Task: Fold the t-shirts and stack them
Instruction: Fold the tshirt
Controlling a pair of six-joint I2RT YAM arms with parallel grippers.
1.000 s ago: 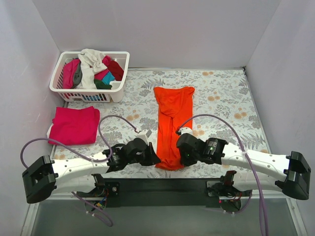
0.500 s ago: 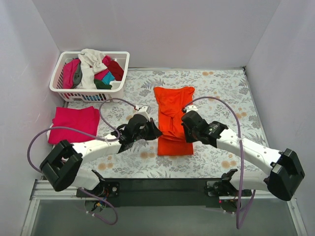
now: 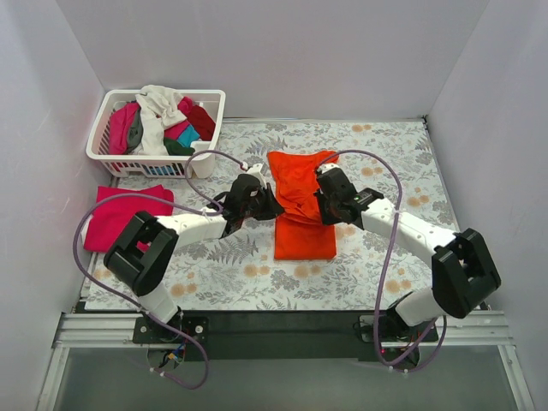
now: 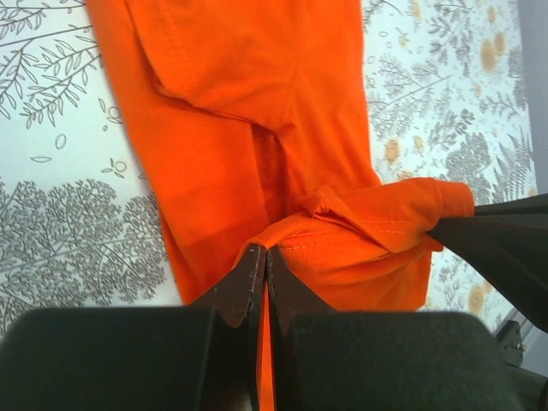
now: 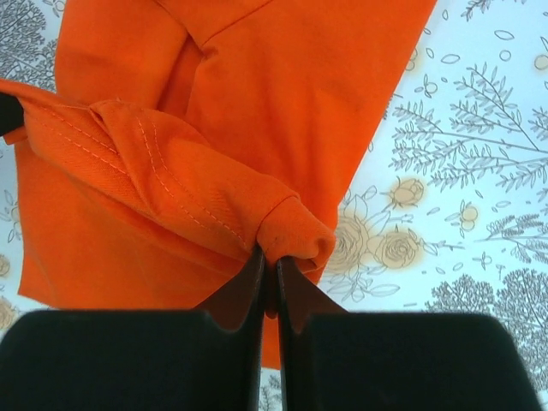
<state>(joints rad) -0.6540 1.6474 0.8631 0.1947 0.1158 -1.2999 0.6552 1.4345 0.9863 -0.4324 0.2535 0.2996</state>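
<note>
Lab test booth, plain white walls (image 3: 257, 51), floral tabletop (image 3: 390, 184)

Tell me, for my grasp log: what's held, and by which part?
The orange t-shirt: the left gripper and right gripper each pinch one end of its stitched hem.

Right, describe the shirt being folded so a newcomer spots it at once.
From the white basket in the far-left corner, look right to the middle of the floral tabletop. The orange t-shirt lies there, a lifted edge pinched in both sets of jaws; the pink shirt at the left lies untouched.
</note>
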